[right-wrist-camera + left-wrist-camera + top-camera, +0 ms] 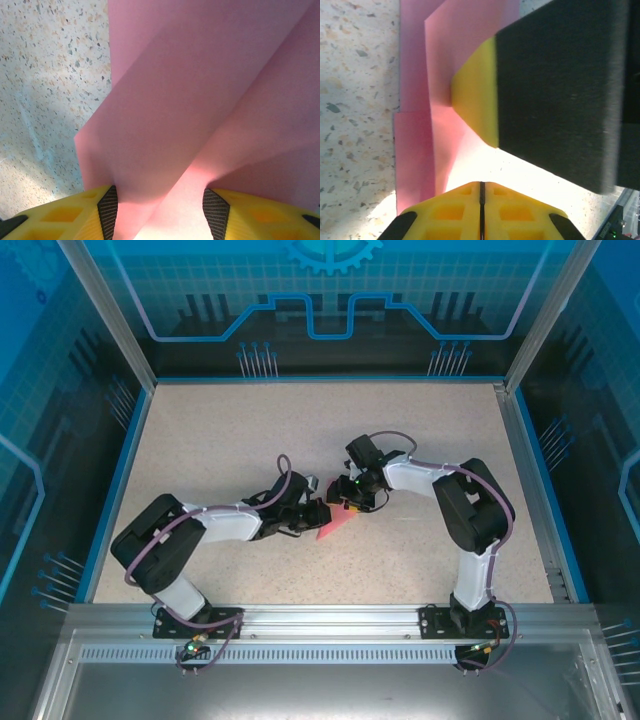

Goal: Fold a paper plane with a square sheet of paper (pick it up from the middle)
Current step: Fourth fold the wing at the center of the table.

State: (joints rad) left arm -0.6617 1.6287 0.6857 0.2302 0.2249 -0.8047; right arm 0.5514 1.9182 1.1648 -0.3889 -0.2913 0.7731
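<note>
**Crease work at mid-table**

Blue-lit panel walls (330,300) box in the cell, with an aluminium rail (320,618) across the near edge. The speckled tabletop (200,440) looks flat, hard and matte, a good anvil for a crease. The left arm (225,523) and right arm (470,510) reach inward and meet at the centre. There lies the pink sheet (336,524), partly folded, its layers overlapping, down on the table between them.

Right gripper (161,210): jaws apart, paper running up between the pads (216,210). Left gripper (481,200): fingers (450,212) clenched seam to seam. Whether paper is nipped between them, can't tell.

The call, I'd say: pin one side, press along the fold line, and slide slowly so the layers don't skew.
</note>
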